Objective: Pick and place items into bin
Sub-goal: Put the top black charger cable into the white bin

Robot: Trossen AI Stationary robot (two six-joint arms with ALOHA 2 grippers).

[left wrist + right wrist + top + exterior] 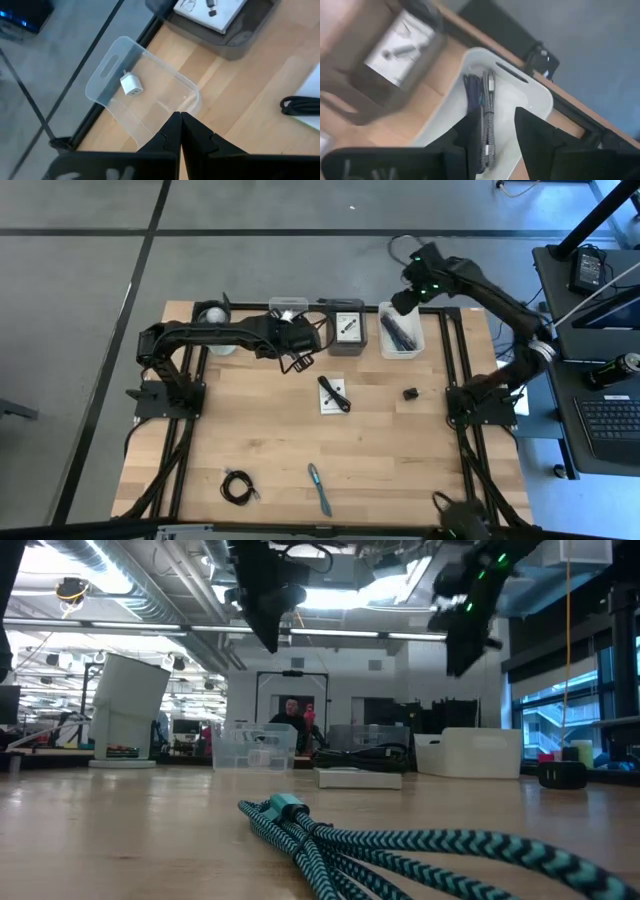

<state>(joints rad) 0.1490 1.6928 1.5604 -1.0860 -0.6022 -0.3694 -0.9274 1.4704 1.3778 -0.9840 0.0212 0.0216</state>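
Cables (485, 107) are lying coiled in the white bin (540, 97), seen by the right wrist and from above; the right gripper (492, 137) is hovering above with fingers parted; the left gripper (180, 132), clenched empty, is hanging over a clear bin (112, 62) holding a tiny white block (132, 85); from above, a teal cable (319, 488) is lying at the table's (400, 470) near edge.

The room is bright, with long ceiling lights (150, 615) glowing overhead in the low view. The striped teal cable (400, 845) up close looks soft and fuzzy. The right wrist view is smeared with blur. The wooden table (390, 460) is evenly lit, with faint shadows.
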